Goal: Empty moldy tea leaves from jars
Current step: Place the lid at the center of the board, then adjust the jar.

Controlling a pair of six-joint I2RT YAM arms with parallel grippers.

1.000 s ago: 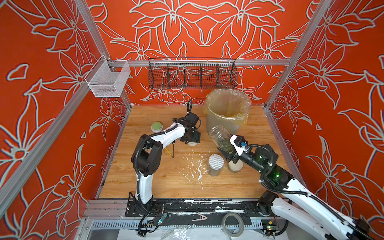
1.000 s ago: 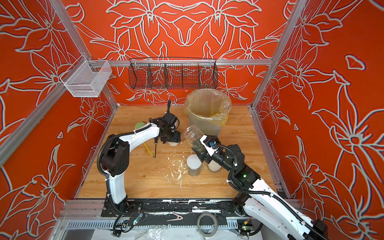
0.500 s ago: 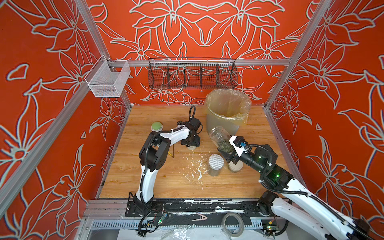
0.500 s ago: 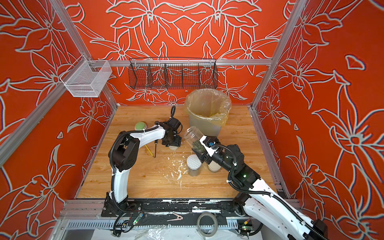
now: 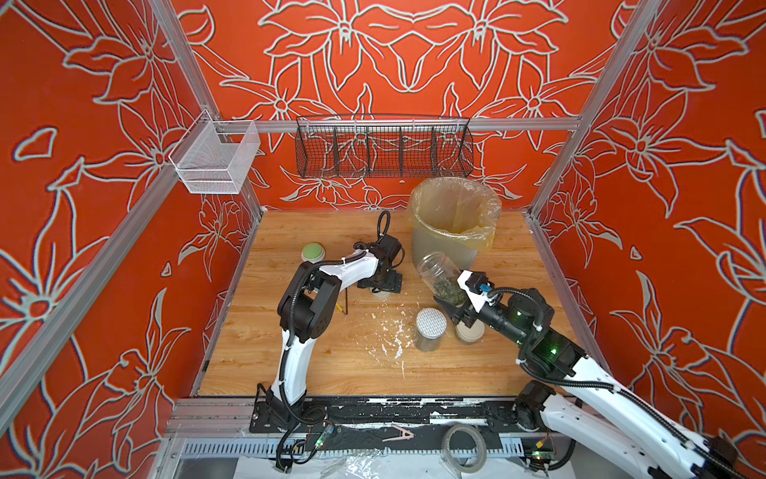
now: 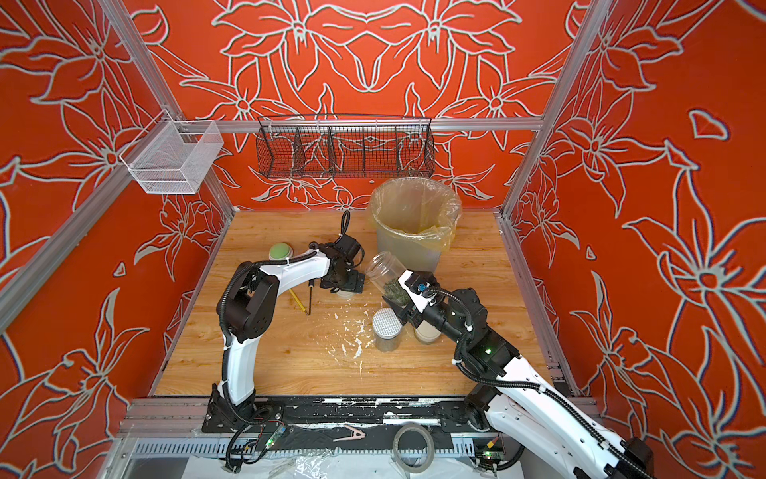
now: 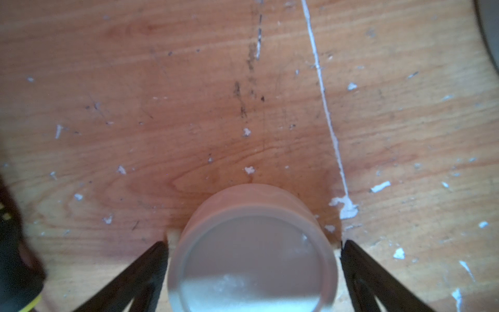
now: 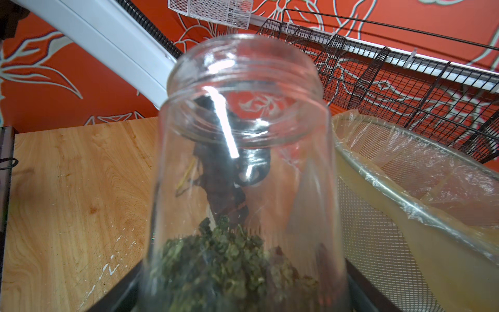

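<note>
In both top views, an open jar [image 5: 438, 271] is held tilted by the right end effector [image 5: 456, 300], which is clamped on its lower part, just near of the bin [image 5: 431, 249]. Tea leaves [image 5: 449, 290] are gathered at its bottom.

In the left wrist view, the left end effector [image 7: 252, 243] is seen spread apart around a cream lid [image 7: 252, 259] on the surface [image 7: 189, 108].

In the right wrist view, the tea leaves [image 8: 229, 259] are seen inside the glass.

The left arm [image 5: 295, 365] and right arm [image 5: 597, 383] have white links, black joints and ribbed black cables [image 5: 290, 296]; the right arm shows green lights [image 5: 550, 351] and a blue connector [image 5: 482, 287].
</note>
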